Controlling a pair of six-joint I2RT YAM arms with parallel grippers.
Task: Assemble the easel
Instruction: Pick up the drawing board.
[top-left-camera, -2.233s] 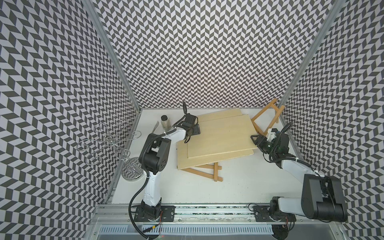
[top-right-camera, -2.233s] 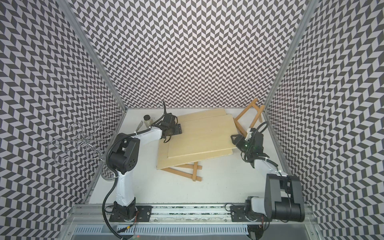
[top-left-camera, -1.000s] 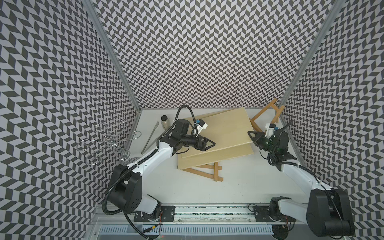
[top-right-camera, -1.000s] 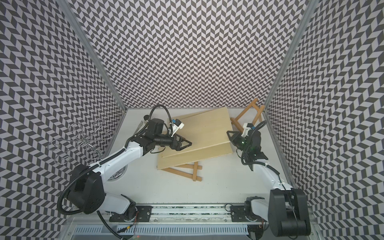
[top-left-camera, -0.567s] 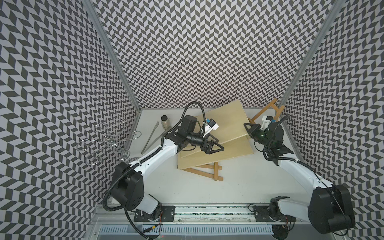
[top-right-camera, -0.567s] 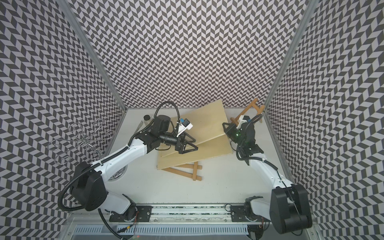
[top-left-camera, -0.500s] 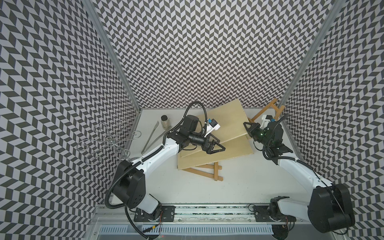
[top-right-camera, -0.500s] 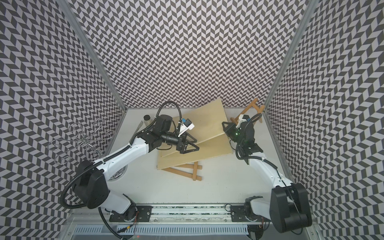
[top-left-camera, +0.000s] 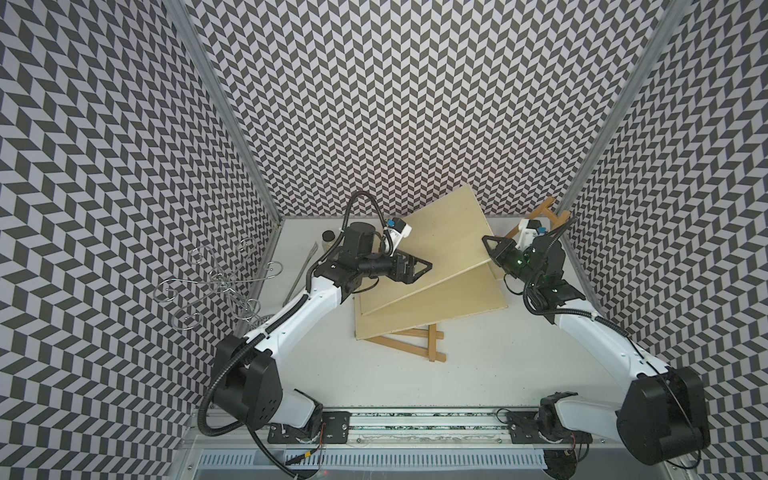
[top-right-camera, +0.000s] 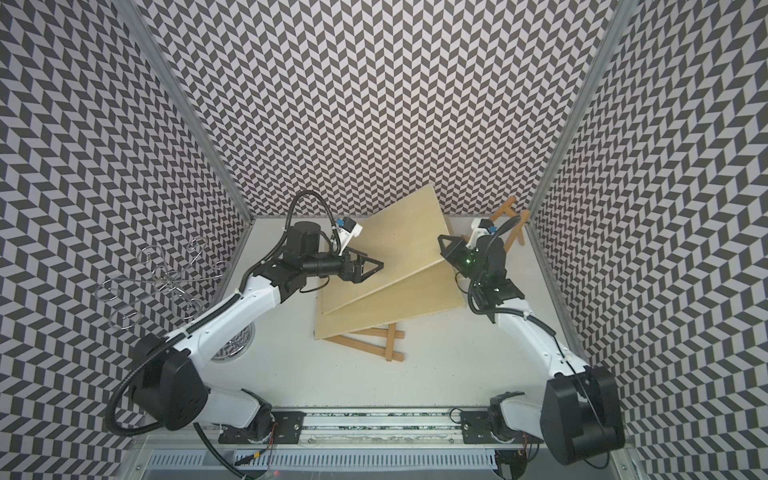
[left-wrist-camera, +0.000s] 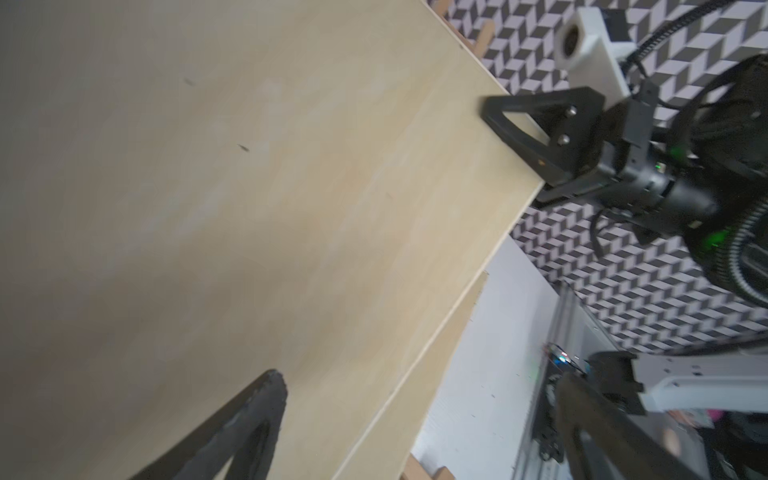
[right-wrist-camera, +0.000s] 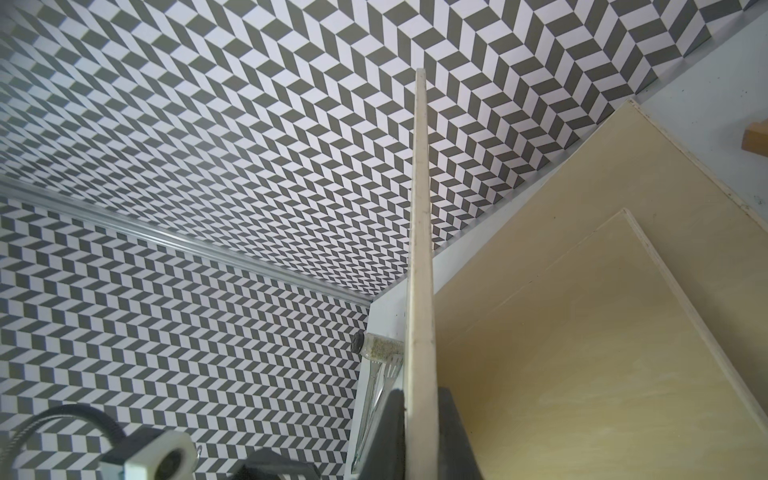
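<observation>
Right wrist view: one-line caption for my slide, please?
Right gripper clamps a thin wooden panel, seen edge-on; two more panels lie stacked on the table.

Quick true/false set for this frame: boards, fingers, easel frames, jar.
1. The right gripper is shut on an edge of the raised board. True.
2. The left gripper grips that board too. False: its fingers are open and hold nothing.
3. A second board lies beneath the raised one. True.
4. Both easel frames lie flat on the table. False: one frame lies under the second board; the other frame stands propped in the far corner.
5. The small jar rests on the raised board. False: the jar stands on the table near the left arm.
</observation>
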